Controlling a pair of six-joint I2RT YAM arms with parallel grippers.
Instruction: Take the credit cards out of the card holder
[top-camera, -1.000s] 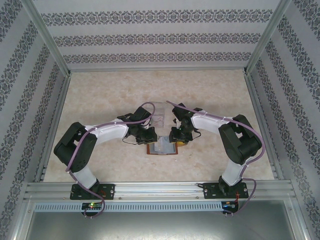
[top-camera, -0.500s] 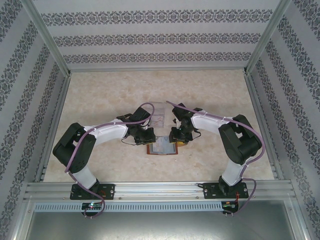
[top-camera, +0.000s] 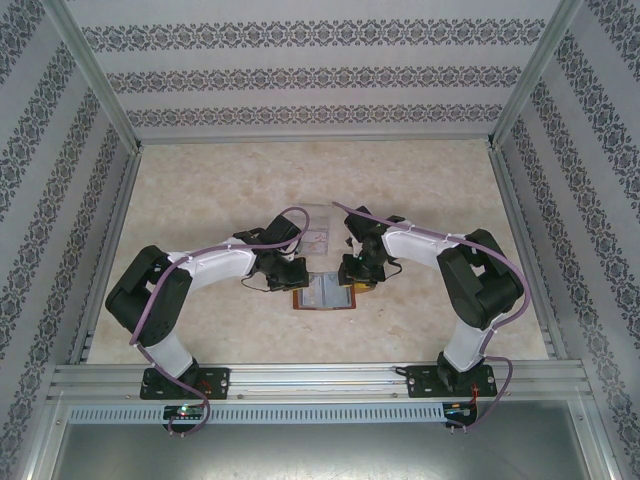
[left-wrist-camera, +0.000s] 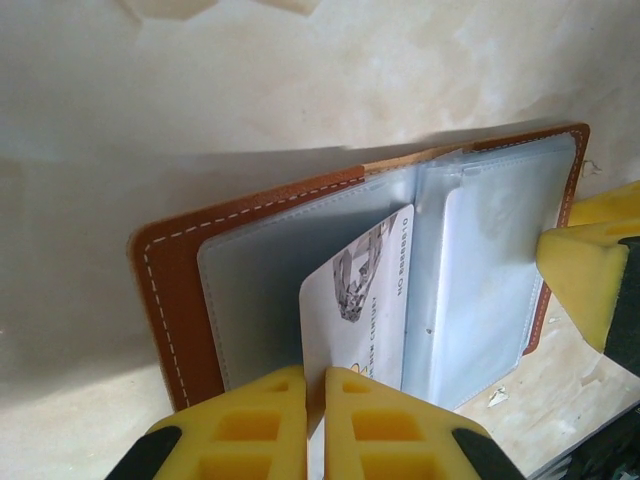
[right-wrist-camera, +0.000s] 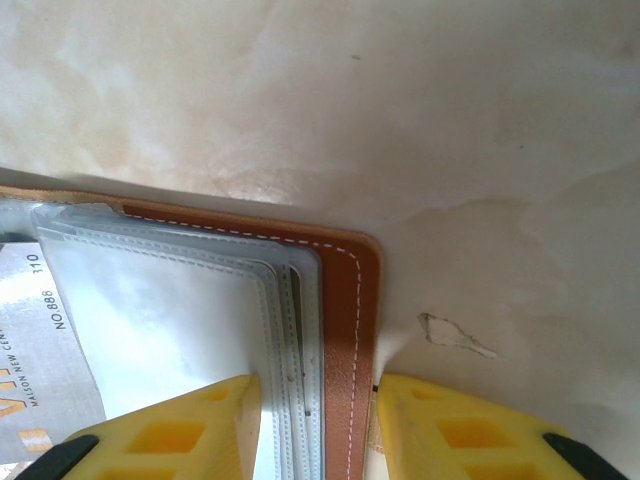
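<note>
The left tool (left-wrist-camera: 315, 385) is pinched almost shut on the near edge of a white card (left-wrist-camera: 360, 290). The card stands partly out of a sleeve in the open wallet (left-wrist-camera: 165, 300), which lies flat on the desk (left-wrist-camera: 300, 80) between the arms. The right tool (right-wrist-camera: 318, 400) is part open and astride the wallet's brown right edge. One finger (right-wrist-camera: 190, 425) is on the clear sleeves, and the other is over the desk just beside the leather. It clamps nothing.
</note>
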